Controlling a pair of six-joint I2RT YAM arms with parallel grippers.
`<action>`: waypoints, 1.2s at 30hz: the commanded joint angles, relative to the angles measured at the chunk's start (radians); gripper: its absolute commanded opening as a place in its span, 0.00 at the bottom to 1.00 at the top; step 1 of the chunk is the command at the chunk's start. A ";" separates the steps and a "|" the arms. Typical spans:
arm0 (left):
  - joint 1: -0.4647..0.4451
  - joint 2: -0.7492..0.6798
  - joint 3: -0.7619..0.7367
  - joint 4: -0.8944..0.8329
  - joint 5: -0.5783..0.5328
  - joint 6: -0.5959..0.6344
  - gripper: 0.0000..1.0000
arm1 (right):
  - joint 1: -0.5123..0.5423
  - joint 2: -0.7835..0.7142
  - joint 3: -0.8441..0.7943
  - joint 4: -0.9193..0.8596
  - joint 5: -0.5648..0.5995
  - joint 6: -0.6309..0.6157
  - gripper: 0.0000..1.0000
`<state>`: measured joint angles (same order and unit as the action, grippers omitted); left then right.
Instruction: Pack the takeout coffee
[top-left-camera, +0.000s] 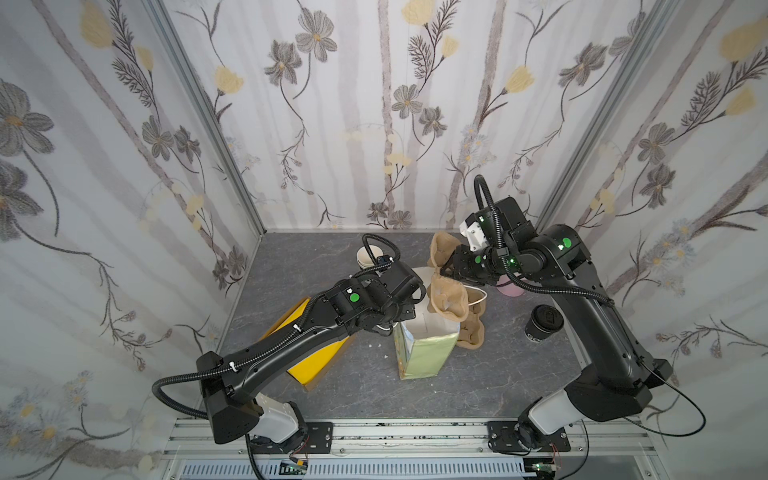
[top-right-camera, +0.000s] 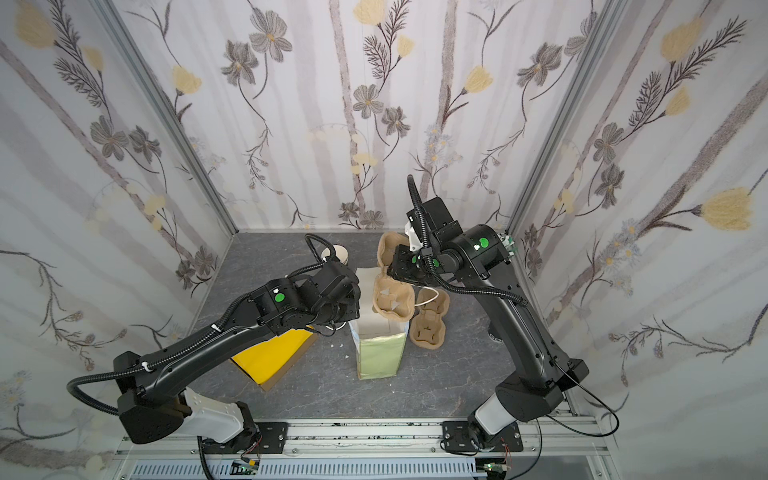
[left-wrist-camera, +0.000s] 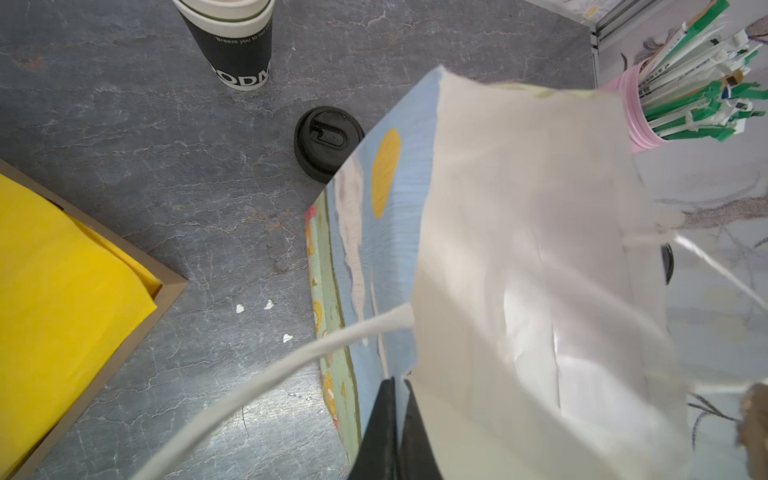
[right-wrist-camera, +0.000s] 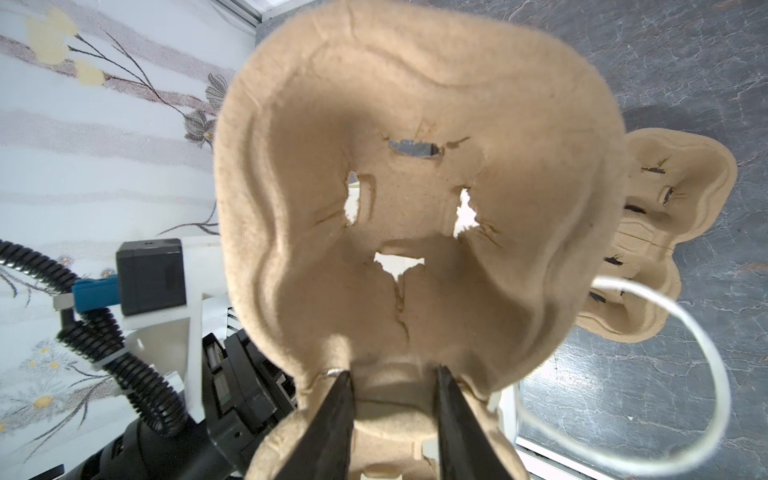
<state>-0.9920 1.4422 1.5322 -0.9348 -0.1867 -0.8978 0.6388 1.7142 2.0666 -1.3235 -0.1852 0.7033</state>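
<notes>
The takeout coffee (top-left-camera: 544, 322), a black cup with its black lid on, stands on the table to the right, close beside the right arm. A tall paper bag (top-left-camera: 424, 340) (top-right-camera: 378, 353) stands open mid-table. My left gripper (left-wrist-camera: 398, 384) is shut on the bag's rim (left-wrist-camera: 519, 249), pinching the paper wall. My right gripper (right-wrist-camera: 395, 374) (top-left-camera: 446, 270) holds the middle bridge of a brown pulp cup carrier (right-wrist-camera: 415, 208) (top-right-camera: 392, 301). The carrier hangs tilted over the bag's mouth, one cell above the opening.
One more carrier lies right of the bag. Lidless cups (left-wrist-camera: 232, 41) (top-left-camera: 368, 257) are stacked at the back, with a loose black lid (left-wrist-camera: 326, 143) near them. A yellow-lined box (top-left-camera: 307, 353) sits left; a pink holder of straws (left-wrist-camera: 648, 116) sits behind.
</notes>
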 joint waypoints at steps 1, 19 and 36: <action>0.000 -0.031 -0.031 0.052 -0.006 -0.034 0.00 | 0.004 0.004 -0.032 0.069 -0.018 0.019 0.33; 0.023 -0.257 -0.334 0.323 0.060 -0.185 0.05 | 0.115 0.044 -0.097 0.092 0.015 0.044 0.33; 0.033 -0.373 -0.425 0.353 0.059 -0.181 0.33 | 0.175 0.071 -0.098 0.025 0.072 0.029 0.33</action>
<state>-0.9607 1.0771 1.1152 -0.6113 -0.1116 -1.0706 0.8066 1.7752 1.9690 -1.2976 -0.1421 0.7319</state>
